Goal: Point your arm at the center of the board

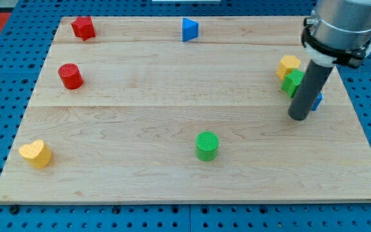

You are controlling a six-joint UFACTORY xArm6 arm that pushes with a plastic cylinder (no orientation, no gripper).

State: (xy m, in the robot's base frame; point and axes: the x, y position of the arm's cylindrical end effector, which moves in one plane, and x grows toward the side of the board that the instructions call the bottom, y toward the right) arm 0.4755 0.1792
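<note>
Currently my tip point(297, 116) rests on the wooden board point(172, 174) near the view's right edge, just beside a cluster of a yellow block point(288, 66), a green block point(293, 82) and what seems a blue block point(317, 101), mostly hidden behind the rod. No claw is fitted, so there is nothing to open or close. The board's center lies well apart, toward the view's left, a little above the green cylinder point(207, 145). I judge the approach is not yet made; the next move calls for a slide leftward over bare wood, passing above that cylinder.
</note>
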